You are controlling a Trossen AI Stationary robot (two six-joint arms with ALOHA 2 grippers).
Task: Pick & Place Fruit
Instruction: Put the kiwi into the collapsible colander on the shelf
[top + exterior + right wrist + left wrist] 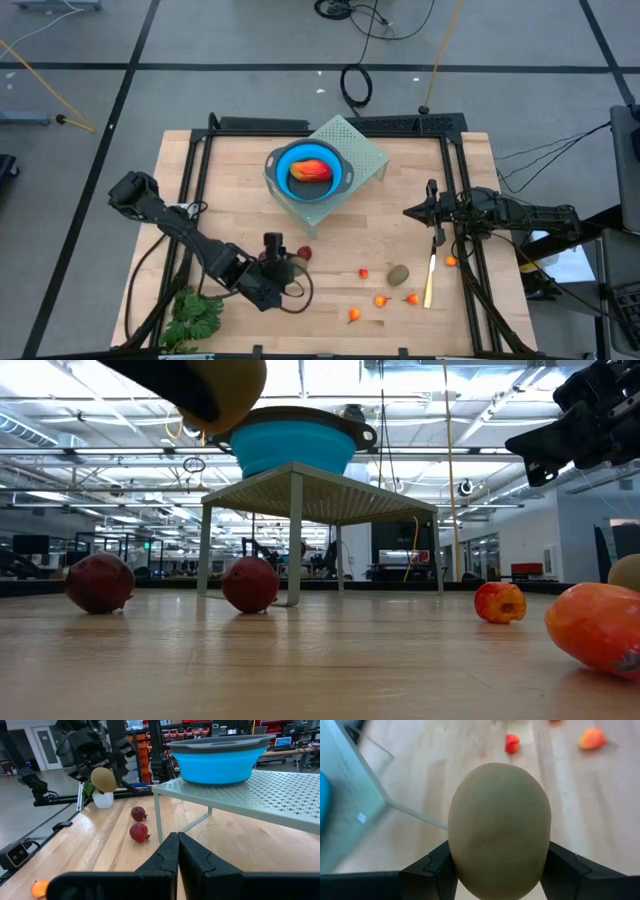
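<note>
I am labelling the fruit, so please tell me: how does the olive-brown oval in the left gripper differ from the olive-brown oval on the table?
The held oval is gripped by the left gripper, while the lying oval is touched by no gripper. The held oval hangs above the table; the lying oval rests on the wood. Both look olive-brown and egg-shaped.

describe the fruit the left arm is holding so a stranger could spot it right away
Start at the blue bowl on the pale green perforated metal stand, then look toward the table's left front, where the left pincer hangs above the wooden table. Clamped in it is a smooth olive-brown oval fruit, airborne, unlike the two dark-red balls lying below.
</note>
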